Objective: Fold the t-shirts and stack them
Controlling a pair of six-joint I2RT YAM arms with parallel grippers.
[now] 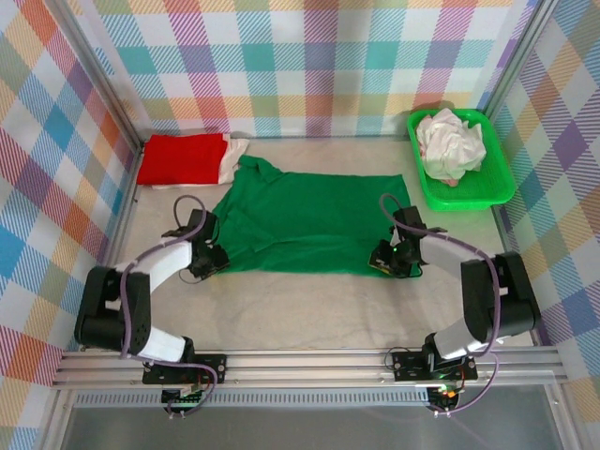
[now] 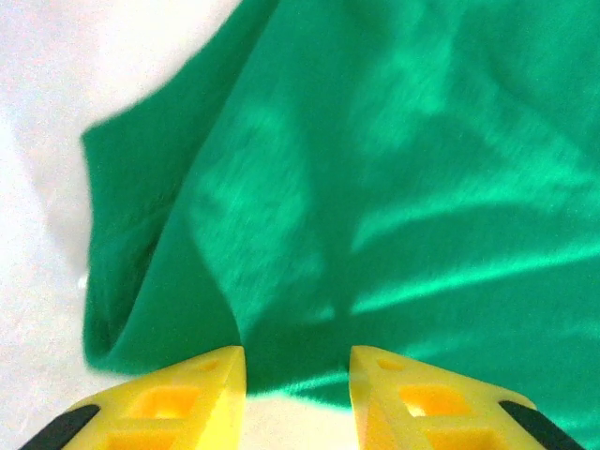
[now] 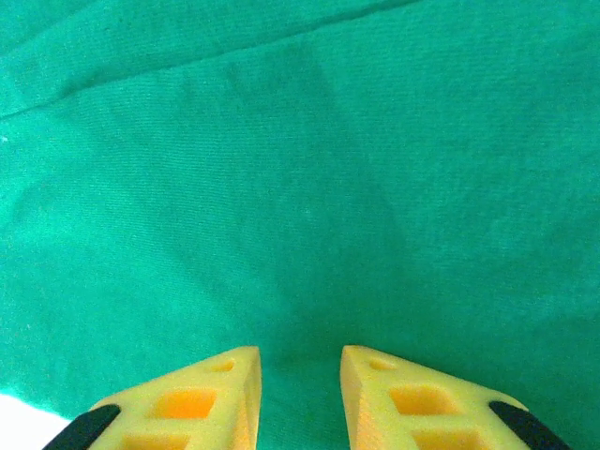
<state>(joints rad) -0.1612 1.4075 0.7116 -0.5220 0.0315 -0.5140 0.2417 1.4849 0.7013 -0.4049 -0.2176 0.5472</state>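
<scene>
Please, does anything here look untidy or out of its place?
Yes. A white t-shirt lies crumpled in the green tray at the far right, unfolded. The green t-shirt lies spread but slightly askew, its far left part bunched up beside the red t-shirt.

**Hidden, cropped or unclear**

Top view: left gripper (image 1: 210,259) and right gripper (image 1: 392,260) are too small to read the finger gap. Their tips are tucked under their own bodies at the near edge of the dark green cotton t-shirt (image 1: 309,220). The folded red t-shirt (image 1: 183,157) covers most of a white t-shirt (image 1: 236,153), w/ just a strip showing at its right side. Crumpled white cloth (image 1: 450,141) in the bright green plastic tray (image 1: 469,202): can't tell how many shirts, and the tray floor is mostly covered.

L wrist: yellow fingers (image 2: 178,398) cut off at bottom edge. Green shirt runs off top & right, pic soft. R wrist: yellow fingers (image 3: 187,403) cut off at bottom. Shirt runs off top, left, right. Pale surface (image 3: 17,424) is a corner sliver.
</scene>
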